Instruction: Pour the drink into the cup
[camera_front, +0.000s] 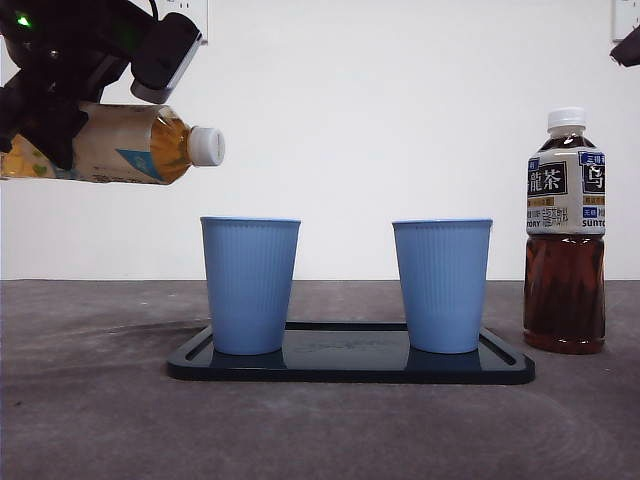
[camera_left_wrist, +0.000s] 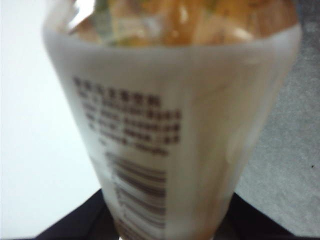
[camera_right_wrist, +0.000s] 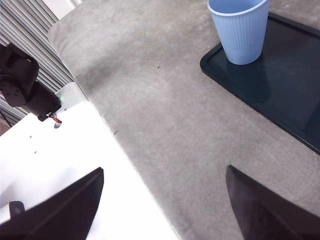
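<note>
I have the left pincer (camera_front: 50, 120) closed round the body of the tea bottle (camera_front: 110, 145), high above the desk's (camera_front: 90, 420) left side in the front view. The bottle lies almost level, its white cap (camera_front: 207, 146) pointing toward the left cup (camera_front: 250, 285). In the left wrist view the label fills the picture, jaws pressed against it on either side at the base.

So the pick-up and lift look done, and the tipping seems at its end. What bothers me is that the cap is on the neck; with it on, I judge no drink can leave the bottle, and I see no stream. The mouth is over the left part of the cup's rim and well above it. I cannot see into either cup from the front.

The right cup (camera_front: 442, 285) stands beside the first on the dark tray (camera_front: 350, 368), both upright and apart. A second, darker bottle (camera_front: 565, 235) stands capped near the desk's right edge, just off the tray and untouched.

My right pincer (camera_right_wrist: 165, 200) waits with its jaws spread wide and nothing between them, over the desk near an edge; one cup and a tray corner show in its view.

Turning the bottle back cap-up, moving it away and letting it go is what remains.
</note>
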